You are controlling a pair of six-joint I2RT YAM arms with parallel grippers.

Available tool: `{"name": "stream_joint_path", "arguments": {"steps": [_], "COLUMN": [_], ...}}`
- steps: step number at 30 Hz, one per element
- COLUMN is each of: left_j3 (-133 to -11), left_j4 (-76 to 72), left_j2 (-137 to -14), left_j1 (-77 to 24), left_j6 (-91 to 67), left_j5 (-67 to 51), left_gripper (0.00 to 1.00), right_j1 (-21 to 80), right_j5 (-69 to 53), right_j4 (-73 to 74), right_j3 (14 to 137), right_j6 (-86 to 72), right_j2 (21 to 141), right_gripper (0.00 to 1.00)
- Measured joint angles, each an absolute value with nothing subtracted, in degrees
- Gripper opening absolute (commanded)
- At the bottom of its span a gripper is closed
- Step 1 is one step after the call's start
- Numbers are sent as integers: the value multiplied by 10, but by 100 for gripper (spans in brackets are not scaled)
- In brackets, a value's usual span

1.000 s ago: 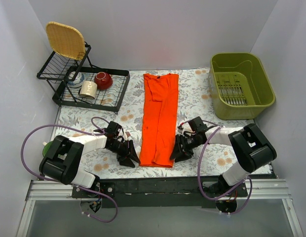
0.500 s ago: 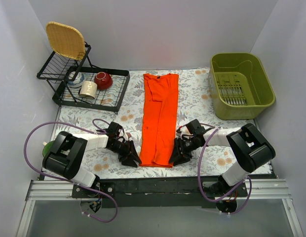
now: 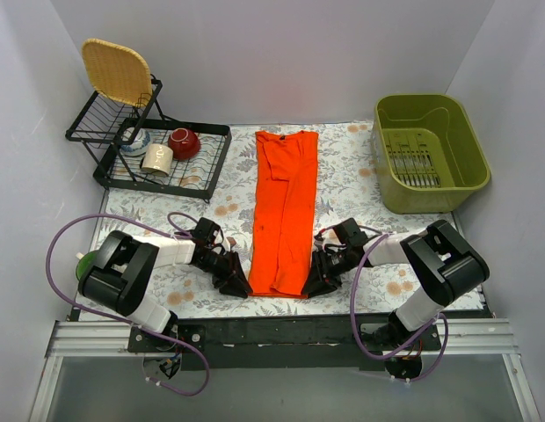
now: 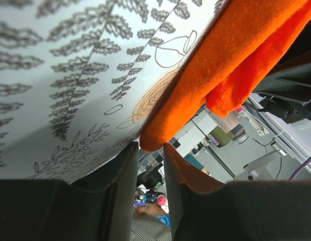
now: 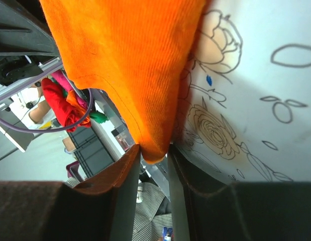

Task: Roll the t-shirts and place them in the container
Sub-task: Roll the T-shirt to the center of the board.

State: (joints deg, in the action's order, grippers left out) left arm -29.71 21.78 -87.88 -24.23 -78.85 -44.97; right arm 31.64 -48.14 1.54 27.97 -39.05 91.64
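Observation:
The orange-red t-shirt (image 3: 286, 211) lies folded into a long narrow strip down the middle of the floral cloth, collar end far, hem end near. My left gripper (image 3: 240, 286) is at the hem's near left corner. In the left wrist view its jaws (image 4: 151, 146) are nearly together, with the t-shirt's corner (image 4: 220, 55) between their tips. My right gripper (image 3: 312, 286) is at the near right corner. In the right wrist view its jaws (image 5: 154, 150) are closing on the folded t-shirt edge (image 5: 130, 55).
A black dish rack (image 3: 211, 171) at the far left holds a red bowl (image 3: 184, 141), a white mug (image 3: 156, 158) and a woven plate (image 3: 117, 70). A green tub (image 3: 391, 189) stands at the far right. The table's near edge runs just behind both grippers.
Both grippers have closed further at the hem corners of the t-shirt and now sit against them. The t-shirt has not shifted.

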Motion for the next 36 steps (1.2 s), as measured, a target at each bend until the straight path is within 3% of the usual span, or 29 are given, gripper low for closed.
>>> {"name": "stream_joint_path", "arguments": {"steps": [7, 11, 12, 13, 14, 18, 36], "left_j3": [-290, -286, -284, -281, -277, -275, -275], "left_j4": [201, 184, 175, 167, 159, 151, 129], "left_j2": [-878, -878, -878, -877, -877, -871, -782], "left_j1": [-242, -242, -243, -243, -243, -246, -257], "left_j6": [-791, -789, -789, -790, -790, -788, -759], "left_j5": [-451, -449, -448, -448, -448, -444, -436], "left_gripper": [21, 9, 0, 0, 0, 0, 0], "right_j1": [316, 316, 316, 316, 316, 314, 291], "right_j5": [-487, -489, -490, -490, -491, -484, -473], "right_j4": [-30, -55, -63, -71, -79, -107, -95], "right_j3": [251, 237, 234, 230, 226, 212, 196], "right_j6": [-405, -410, -412, -415, -417, -418, -373], "right_j2": [906, 902, 901, 900, 899, 897, 745], "right_gripper": [32, 31, 30, 29, 27, 1, 1]}}
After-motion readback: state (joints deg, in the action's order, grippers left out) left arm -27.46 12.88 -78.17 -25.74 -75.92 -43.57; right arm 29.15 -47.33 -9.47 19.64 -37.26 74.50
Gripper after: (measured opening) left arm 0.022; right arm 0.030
